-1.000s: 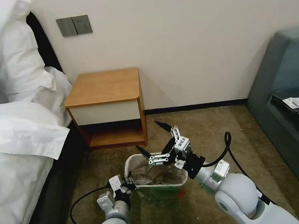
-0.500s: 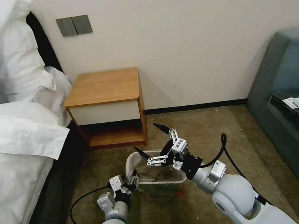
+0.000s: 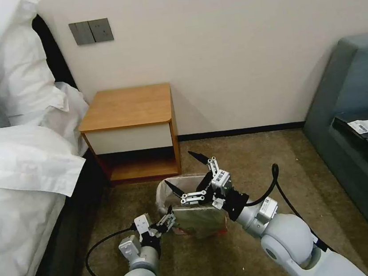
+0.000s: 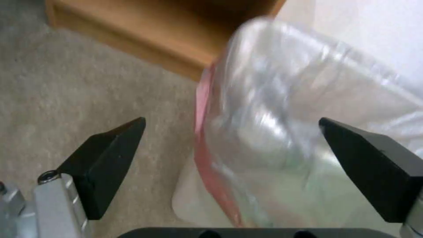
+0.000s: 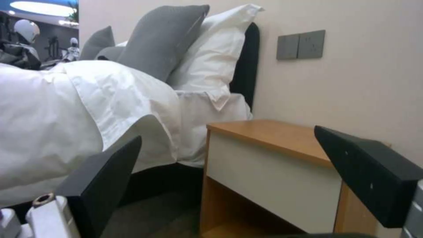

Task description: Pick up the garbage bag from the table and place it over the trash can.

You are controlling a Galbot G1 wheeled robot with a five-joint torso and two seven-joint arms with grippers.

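The trash can (image 3: 199, 220) stands upright on the carpet, its mouth facing up. The garbage bag (image 3: 167, 192), clear with a red edge, is draped over its rim and walls. My left gripper (image 3: 167, 219) is open at the bin's near left corner. In the left wrist view the bag (image 4: 286, 109) and its red edge lie between the spread fingers of the left gripper (image 4: 231, 122), over a cream bin wall (image 4: 187, 201). My right gripper (image 3: 184, 172) hangs open above the bin's mouth, and the right gripper (image 5: 227, 134) faces the table (image 5: 273, 135).
A bed with white linen (image 3: 13, 168) fills the left side. A dark sofa (image 3: 361, 125) stands at the right. The wall (image 3: 237, 60) runs behind the nightstand. Open carpet (image 3: 249, 157) lies between nightstand and sofa. Black cables (image 3: 95, 256) loop beside both arms.
The trash can has swung back from leaning toward me to upright, so its opening now faces up. The left gripper rose a little with it. The right gripper shifted slightly left.
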